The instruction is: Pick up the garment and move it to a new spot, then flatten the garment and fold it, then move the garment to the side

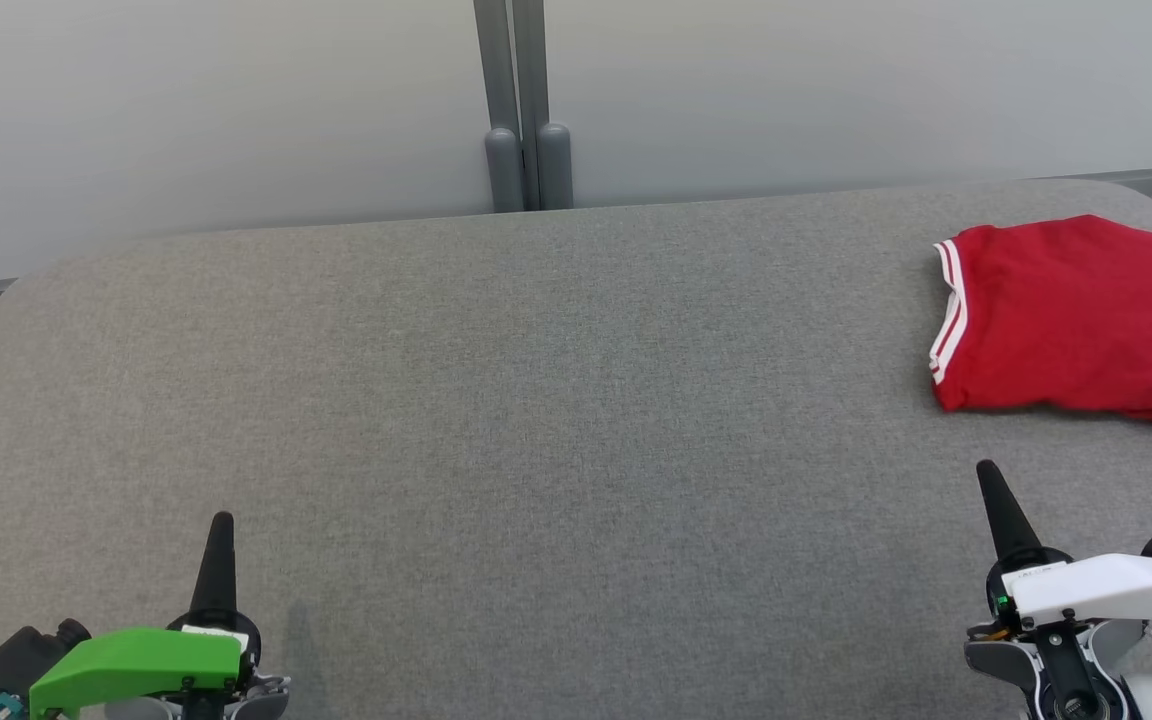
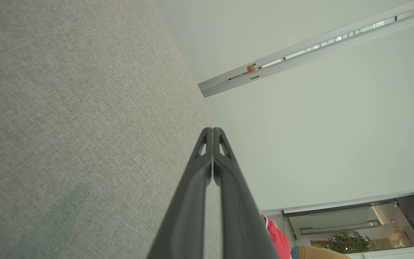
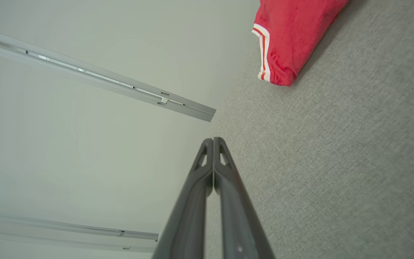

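A red garment [image 1: 1076, 310] with white-striped trim lies at the far right of a grey fabric surface [image 1: 536, 400], cut off by the head view's right edge. The left gripper [image 1: 221, 525], under a green cover, sits at the lower left, well apart from the garment; the right gripper [image 1: 991, 485], under a white cover, sits at the lower right, near the garment but not touching it. The wrist views add detail: each gripper's two dark fingers are pressed together tip to tip, holding nothing. The right wrist view brings the striped trim [image 3: 262, 54] closer; the left wrist view takes in a green plant [image 2: 347, 242] beyond the surface.
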You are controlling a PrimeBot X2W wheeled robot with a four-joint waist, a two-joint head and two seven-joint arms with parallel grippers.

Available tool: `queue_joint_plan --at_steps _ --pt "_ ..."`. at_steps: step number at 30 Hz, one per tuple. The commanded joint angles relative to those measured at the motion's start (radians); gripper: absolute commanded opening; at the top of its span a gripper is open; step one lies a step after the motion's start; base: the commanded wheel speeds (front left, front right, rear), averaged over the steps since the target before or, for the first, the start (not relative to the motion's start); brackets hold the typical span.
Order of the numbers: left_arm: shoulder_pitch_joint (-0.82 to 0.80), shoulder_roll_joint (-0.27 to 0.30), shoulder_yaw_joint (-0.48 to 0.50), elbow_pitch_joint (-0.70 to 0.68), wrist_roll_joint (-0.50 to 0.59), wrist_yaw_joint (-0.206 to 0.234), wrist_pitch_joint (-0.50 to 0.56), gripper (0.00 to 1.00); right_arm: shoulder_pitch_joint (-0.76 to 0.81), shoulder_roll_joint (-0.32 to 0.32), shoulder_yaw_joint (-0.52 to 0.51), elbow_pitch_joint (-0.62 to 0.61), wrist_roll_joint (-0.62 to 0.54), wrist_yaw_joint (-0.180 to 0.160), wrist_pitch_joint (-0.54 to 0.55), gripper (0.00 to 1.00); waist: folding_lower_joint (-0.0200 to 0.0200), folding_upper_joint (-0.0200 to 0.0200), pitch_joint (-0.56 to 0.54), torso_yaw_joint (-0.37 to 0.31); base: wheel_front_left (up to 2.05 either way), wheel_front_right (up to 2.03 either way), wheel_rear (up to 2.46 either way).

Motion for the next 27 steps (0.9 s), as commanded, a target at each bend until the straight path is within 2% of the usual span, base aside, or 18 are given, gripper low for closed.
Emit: queue_joint_plan --at_steps 1,27 --pt "-0.026 0.008 0.006 -0.003 -0.027 -0.009 0.007 0.0 -0.02 -0.004 -0.005 -0.003 0.03 0.0 0.008 0.0 0.0 0.0 0.0 0.0 0.0 0.0 0.0" --pt "-0.066 0.008 0.034 0.007 -0.23 -0.03 0.066 0.0 -0.049 0.001 -0.014 0.009 0.271 0.0 0.064 0.0 0.0 0.0 0.004 0.0 0.0 0.0 0.0"
